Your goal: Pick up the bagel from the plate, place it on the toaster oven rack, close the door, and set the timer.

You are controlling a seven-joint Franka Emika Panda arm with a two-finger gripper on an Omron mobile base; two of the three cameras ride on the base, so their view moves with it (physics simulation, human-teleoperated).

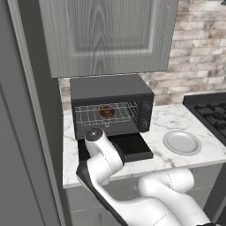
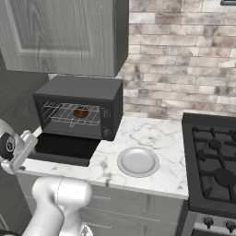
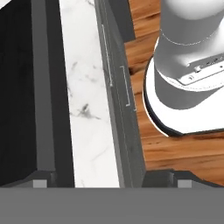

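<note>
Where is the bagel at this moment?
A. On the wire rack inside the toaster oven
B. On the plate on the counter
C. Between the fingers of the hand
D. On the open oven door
A. The bagel lies on the toaster oven rack inside the oven, while the plate on the counter is bare and the door hangs open with nothing on it.

One small dark-brown ring-shaped bagel [image 1: 106, 112], one silvery wire oven rack [image 1: 103, 114], one black boxy toaster oven [image 1: 110, 88], one round light-grey plate [image 1: 182, 142], one black gas stove [image 2: 214, 161].
</note>
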